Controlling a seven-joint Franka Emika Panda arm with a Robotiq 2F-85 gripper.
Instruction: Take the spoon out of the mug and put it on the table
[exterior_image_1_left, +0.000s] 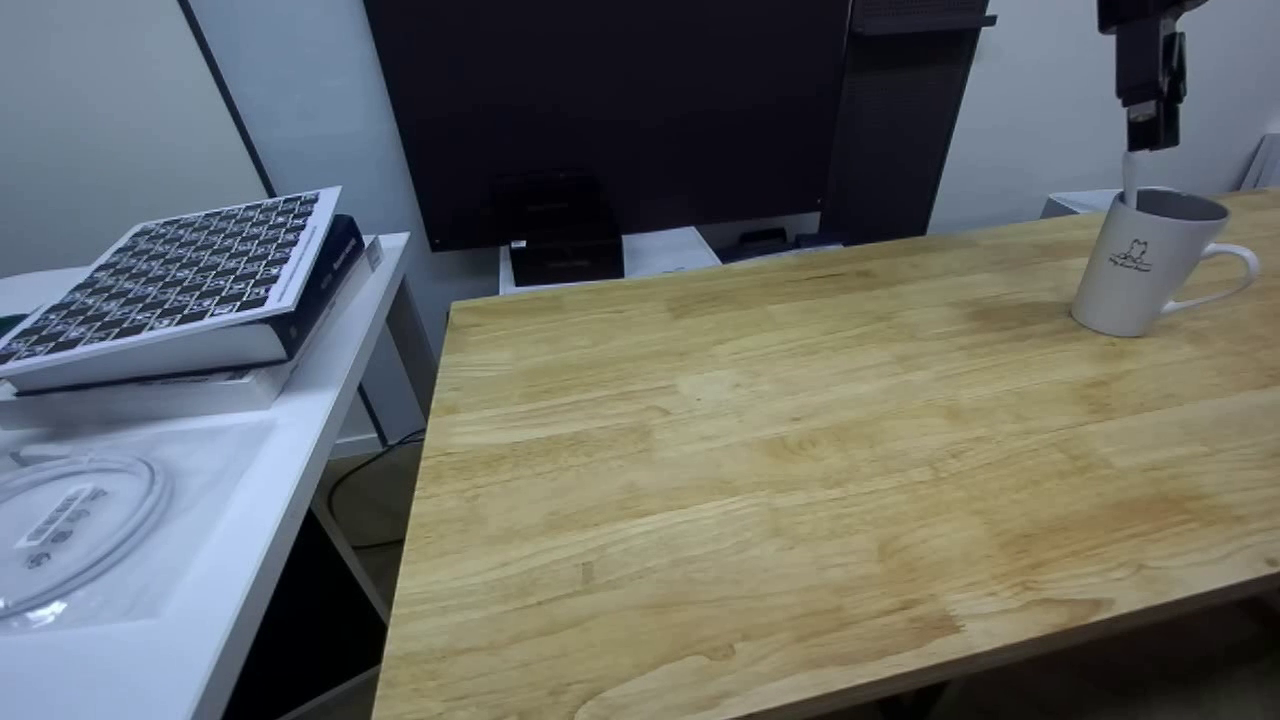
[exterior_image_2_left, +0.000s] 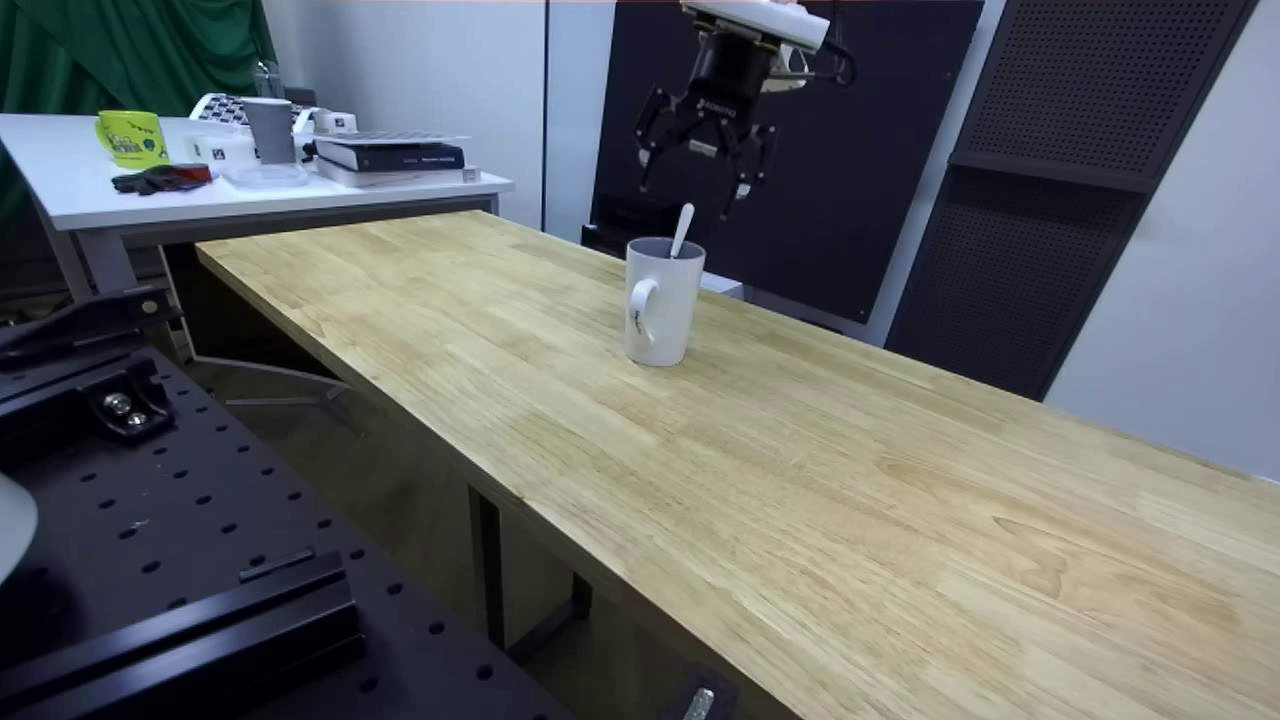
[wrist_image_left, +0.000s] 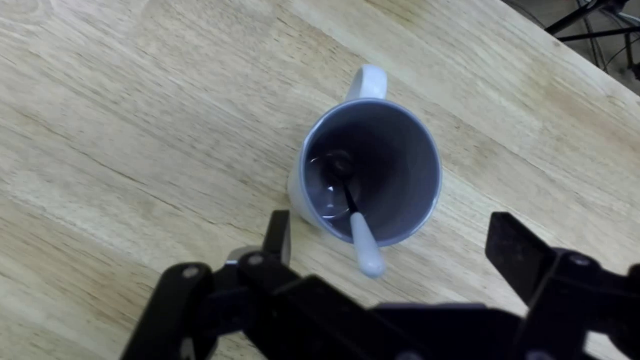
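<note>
The mug (exterior_image_1_left: 1150, 262) stands upright on the wooden table (exterior_image_1_left: 750, 450); it also shows in an exterior view (exterior_image_2_left: 672, 310) and in the wrist view (wrist_image_left: 412, 170). The spoon (wrist_image_left: 369, 250) leans inside the mug, its pale handle sticking out over the rim and its dark bowl down at the bottom. The handle also shows in both exterior views (exterior_image_1_left: 1130, 180) (exterior_image_2_left: 682, 232). My gripper (exterior_image_2_left: 686, 200) is open and empty just above the mug. In the wrist view the two fingers (wrist_image_left: 389, 220) stand apart on either side of the handle end, not touching it.
A white side table (exterior_image_1_left: 290, 440) carries a stack of books (exterior_image_1_left: 180, 290), a bagged cable (exterior_image_1_left: 90, 530) and a yellow mug (exterior_image_2_left: 133, 140). A dark perforated bench (exterior_image_2_left: 250, 520) lies beside the wooden table. A dark panel (exterior_image_1_left: 620, 120) stands behind it.
</note>
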